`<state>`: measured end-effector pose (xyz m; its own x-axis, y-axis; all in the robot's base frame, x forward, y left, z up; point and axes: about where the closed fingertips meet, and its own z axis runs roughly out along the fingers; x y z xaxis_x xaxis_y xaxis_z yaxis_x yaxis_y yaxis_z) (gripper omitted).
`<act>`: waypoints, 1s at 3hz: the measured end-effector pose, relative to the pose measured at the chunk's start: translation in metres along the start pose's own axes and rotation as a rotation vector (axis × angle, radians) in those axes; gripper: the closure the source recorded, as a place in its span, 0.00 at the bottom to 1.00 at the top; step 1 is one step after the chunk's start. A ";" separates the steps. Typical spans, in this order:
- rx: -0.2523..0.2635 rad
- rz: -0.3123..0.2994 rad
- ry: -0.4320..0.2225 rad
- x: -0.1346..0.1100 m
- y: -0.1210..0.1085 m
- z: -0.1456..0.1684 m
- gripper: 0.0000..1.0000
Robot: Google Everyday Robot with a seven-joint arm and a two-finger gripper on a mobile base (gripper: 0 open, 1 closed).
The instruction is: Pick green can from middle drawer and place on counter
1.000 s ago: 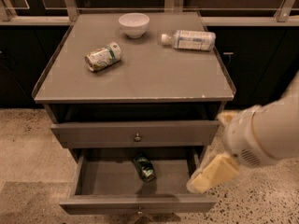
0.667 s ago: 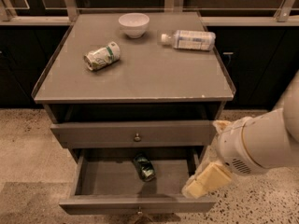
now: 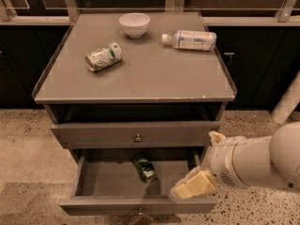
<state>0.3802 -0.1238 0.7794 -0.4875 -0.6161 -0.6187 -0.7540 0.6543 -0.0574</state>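
Speckled tan floor (image 3: 28,139) below, dark cupboard fronts behind, rail posts along the top edge. Grey drawer cabinet in the middle, seen from above and in front.

On the counter (image 3: 154,78): white bowl (image 3: 134,24) at the back, upright. Clear plastic bottle (image 3: 190,40) to the right of the bowl, lying on its side, white cap toward the bowl. Pale cream can with a green band (image 3: 103,56) nearer the left rim, also on its side, well apart from both. Chipped pale front edge along the counter.

Underneath, an open dark gap, then a shut grey drawer front (image 3: 93,136) with a small metal knob (image 3: 138,138) at its centre.

Lowest, the middle drawer (image 3: 103,184), pulled out and open to view. Inside, toward the back and about mid-width, the green can (image 3: 145,168), lying on its side, dark and shiny, resting on the drawer floor.

Gripper (image 3: 194,185) cream-coloured, low over the drawer's right front corner, to the right of the green can and apart from it. Spread wide. White arm (image 3: 253,161) reaching in from the right edge.
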 end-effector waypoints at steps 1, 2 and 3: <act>-0.046 0.032 -0.132 -0.006 -0.009 0.043 0.00; -0.080 0.049 -0.145 0.002 -0.009 0.058 0.00; -0.026 0.070 -0.102 0.009 -0.007 0.054 0.00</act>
<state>0.4044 -0.1103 0.7318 -0.4928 -0.5206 -0.6973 -0.7317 0.6815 0.0084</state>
